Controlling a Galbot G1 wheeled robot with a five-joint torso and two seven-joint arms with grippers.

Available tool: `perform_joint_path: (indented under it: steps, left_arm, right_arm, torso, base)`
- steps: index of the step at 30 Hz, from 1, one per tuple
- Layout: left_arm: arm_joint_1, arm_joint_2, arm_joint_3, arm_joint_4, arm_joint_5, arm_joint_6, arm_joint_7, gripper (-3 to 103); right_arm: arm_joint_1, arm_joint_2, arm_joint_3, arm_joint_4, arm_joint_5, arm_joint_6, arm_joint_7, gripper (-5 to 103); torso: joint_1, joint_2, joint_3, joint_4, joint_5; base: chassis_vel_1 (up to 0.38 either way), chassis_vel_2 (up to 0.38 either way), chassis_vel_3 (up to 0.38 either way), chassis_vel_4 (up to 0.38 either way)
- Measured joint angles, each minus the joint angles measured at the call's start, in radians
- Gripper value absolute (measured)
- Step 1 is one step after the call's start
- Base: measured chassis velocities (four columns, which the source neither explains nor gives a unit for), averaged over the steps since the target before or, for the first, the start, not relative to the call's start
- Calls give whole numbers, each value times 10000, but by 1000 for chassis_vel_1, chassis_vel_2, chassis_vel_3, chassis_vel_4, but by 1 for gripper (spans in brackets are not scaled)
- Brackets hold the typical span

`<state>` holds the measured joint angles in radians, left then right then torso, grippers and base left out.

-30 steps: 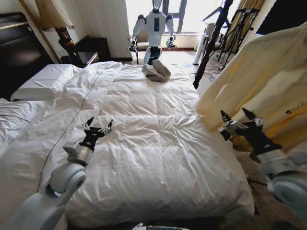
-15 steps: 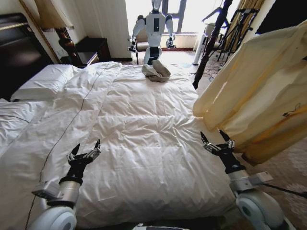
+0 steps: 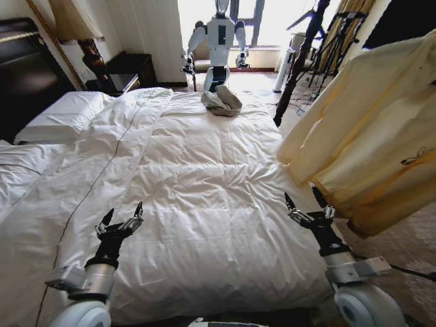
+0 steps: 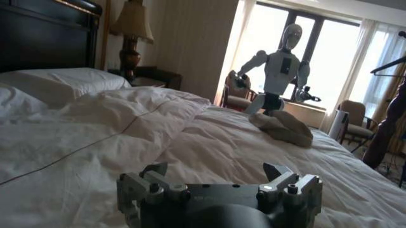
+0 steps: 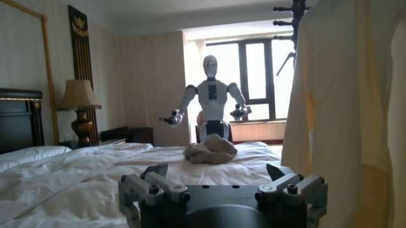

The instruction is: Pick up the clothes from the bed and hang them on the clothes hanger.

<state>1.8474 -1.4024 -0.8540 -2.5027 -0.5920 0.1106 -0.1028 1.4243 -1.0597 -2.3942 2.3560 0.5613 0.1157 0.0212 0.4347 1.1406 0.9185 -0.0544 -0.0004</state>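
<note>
Now the bed (image 3: 204,177) spreads white toward a bright window (image 5: 254,71).

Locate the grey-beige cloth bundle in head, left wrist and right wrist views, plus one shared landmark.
Head view: the cloth bundle lies at the far edge of the bed, upper centre.
Left wrist view: the bundle sits right of centre, past the left gripper.
Right wrist view: the bundle sits at centre, above the right gripper.
Shared landmark: the white humanoid robot standing just behind the bundle.
</note>
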Motion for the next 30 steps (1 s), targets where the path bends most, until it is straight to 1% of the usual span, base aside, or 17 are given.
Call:
perform_joint_path:
  steps: [30]
  left_arm:
    - [-32,45,25,25,-2,6,-27,100]
  right_arm:
    - [-1,41,15,-7,51,-25,-8,100]
  torso:
    - [0,-2,0,1,0]
  base:
    - [0,0,0,0]
